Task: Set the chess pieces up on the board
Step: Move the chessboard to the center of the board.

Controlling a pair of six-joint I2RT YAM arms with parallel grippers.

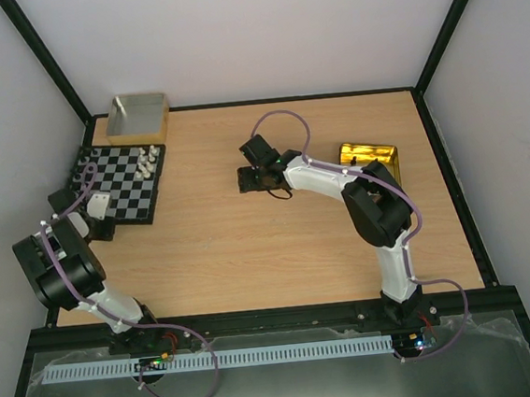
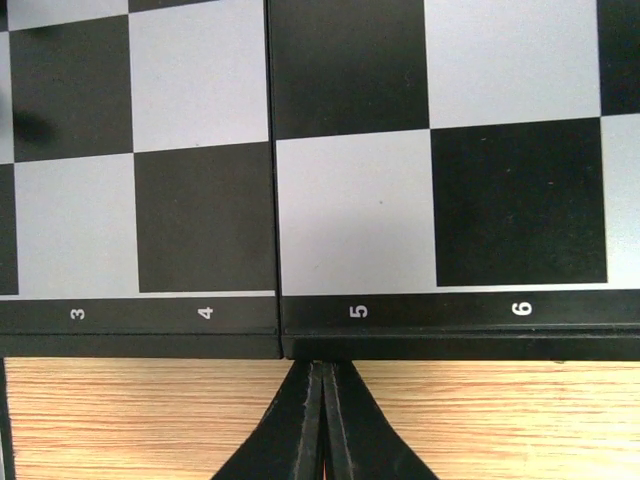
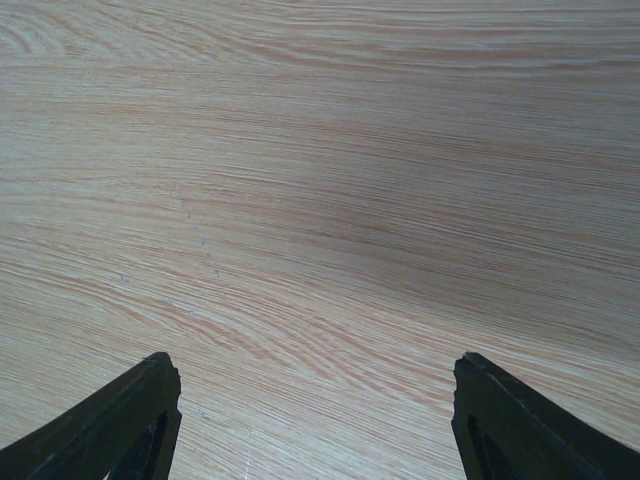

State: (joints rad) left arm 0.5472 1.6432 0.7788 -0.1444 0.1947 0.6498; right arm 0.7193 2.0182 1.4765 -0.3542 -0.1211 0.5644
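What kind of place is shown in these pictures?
Probably a robot test cell: a wooden table closed in by plain white walls and a black frame, two robot arms bolted at its near edge, and a chessboard to practise on.

Board (image 2: pixel 350 210) border: white numerals 3, 4, 5, 6, turned sideways.

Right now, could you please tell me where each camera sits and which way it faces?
Top external: above and behind, looking down on the table; left arm, right arm show.
Left wrist: low over the board edge; shut left hand shows.
Right wrist: facing the wooden table; open right hand shows.
Shared: top and left wrist both see the board.
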